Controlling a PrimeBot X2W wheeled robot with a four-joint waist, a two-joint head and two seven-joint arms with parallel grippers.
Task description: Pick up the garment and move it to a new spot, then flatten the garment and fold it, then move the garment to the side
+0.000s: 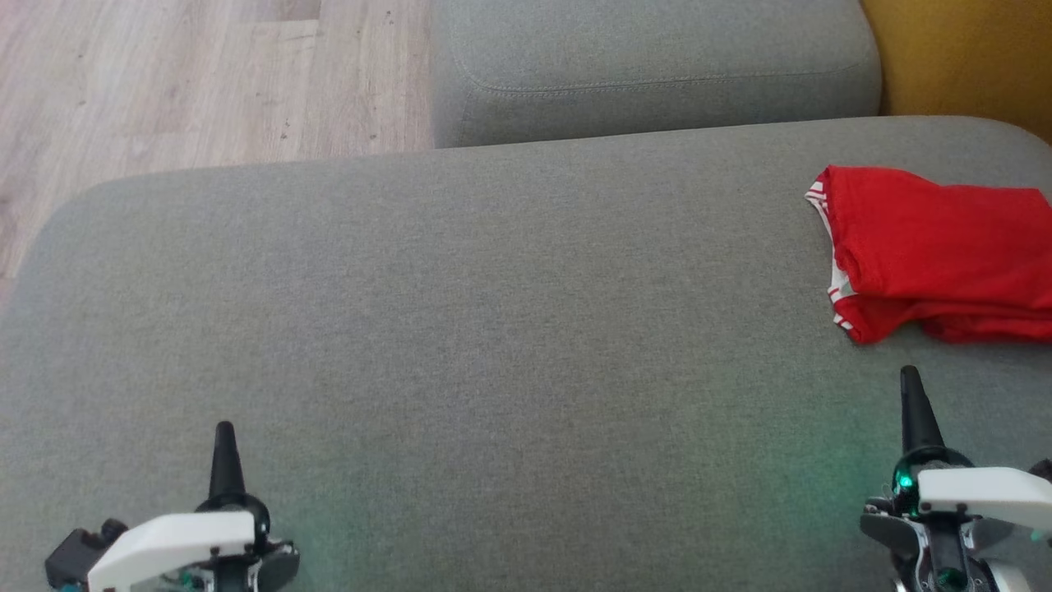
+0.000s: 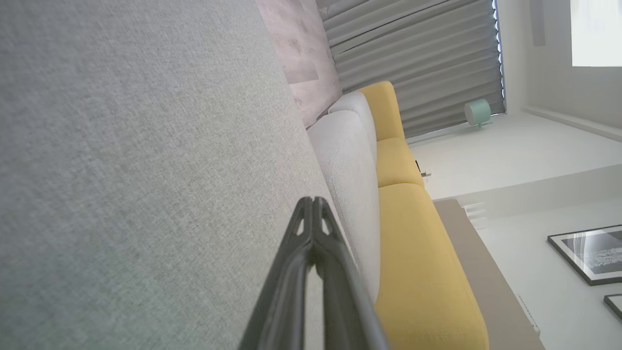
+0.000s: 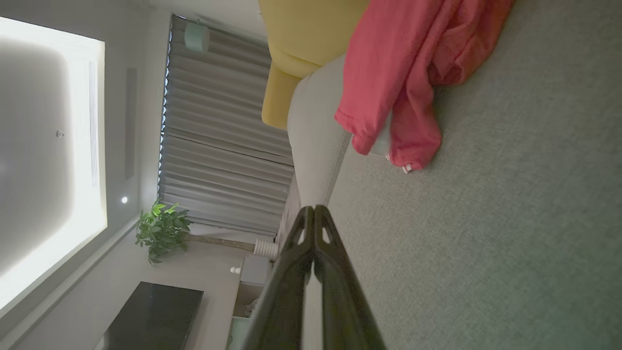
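Note:
A red garment [image 1: 937, 251] with white-striped trim lies folded at the far right of the grey cushion [image 1: 460, 329], partly cut off by the head view's right edge. In the right wrist view the garment [image 3: 403, 73] sits beyond the fingertips. My right gripper [image 1: 911, 380] hovers just in front of it, shut and holding nothing, its tips pressed together [image 3: 313, 210]. At the lower left my left gripper [image 1: 224, 434] is also shut and empty [image 2: 313, 200], far from the garment.
A second grey cushion [image 1: 649, 66] adjoins the far edge. Yellow upholstery [image 1: 962, 49] stands at the back right. Wooden floor [image 1: 164, 82] lies beyond the cushion's left and far-left edges.

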